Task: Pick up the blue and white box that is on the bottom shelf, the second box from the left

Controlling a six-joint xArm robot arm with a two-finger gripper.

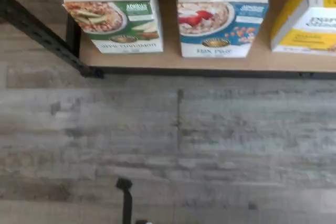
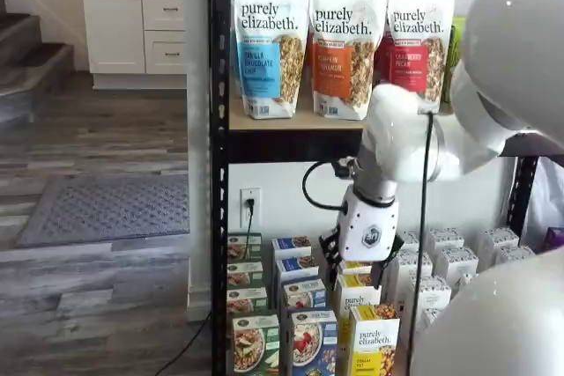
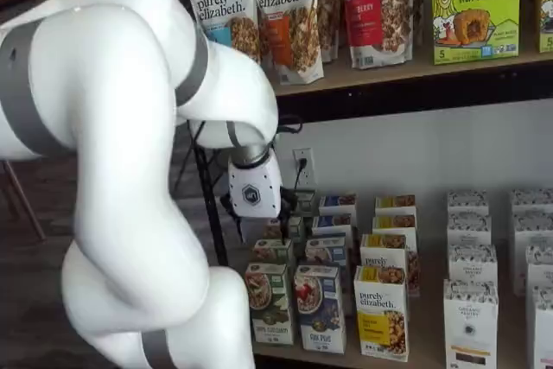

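Note:
The blue and white box (image 1: pixel 220 14) reads "Flax Plus" and shows a bowl with red berries. It stands upright at the front of the bottom shelf (image 1: pixel 173 60), between a green-fronted box (image 1: pixel 113 14) and a yellow box (image 1: pixel 304 19). The blue and white box (image 2: pixel 310 341) (image 3: pixel 320 308) shows in both shelf views. My gripper (image 2: pixel 359 263) (image 3: pixel 256 224) hangs in front of the rack, above the rows of boxes and below the upper shelf board. Its black fingers stand apart with nothing between them.
Rows of like boxes run back behind the front ones. White boxes (image 3: pixel 471 317) fill the shelf's right side. Granola bags (image 2: pixel 339 41) stand on the upper board. A black rack post (image 2: pixel 218 165) stands at the left. Grey wood floor (image 1: pixel 168 145) lies before the shelf.

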